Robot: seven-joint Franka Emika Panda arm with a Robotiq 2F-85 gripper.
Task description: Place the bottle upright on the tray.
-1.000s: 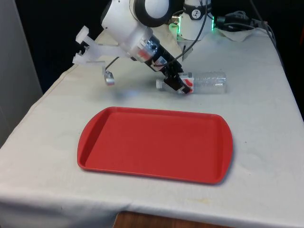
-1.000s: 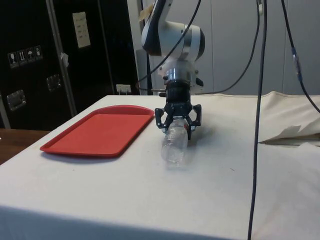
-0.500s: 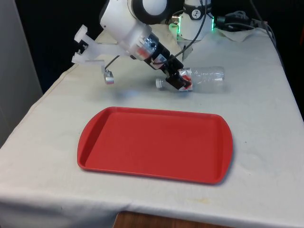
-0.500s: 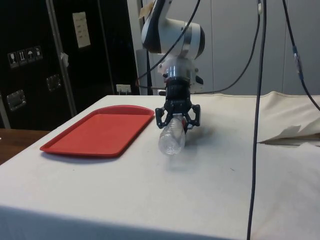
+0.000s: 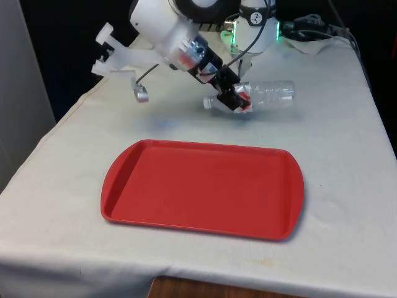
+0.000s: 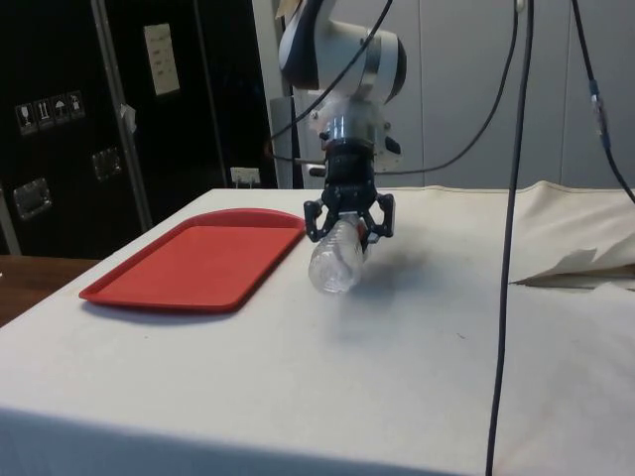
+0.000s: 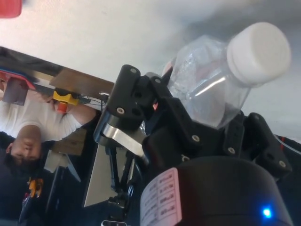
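Red tray [image 5: 205,192] on worktop [image 5: 335,161], nothing in it. My end effector [image 5: 231,99] clamped around neck end of clear bottle [image 5: 267,96], held lying sideways, lifted off worktop beyond tray's far edge; arm angled down steeply

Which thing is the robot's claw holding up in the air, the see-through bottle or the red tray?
The clear plastic bottle, gripped near its white cap by the black gripper and held sideways. The flat red tray lies untouched on the table.
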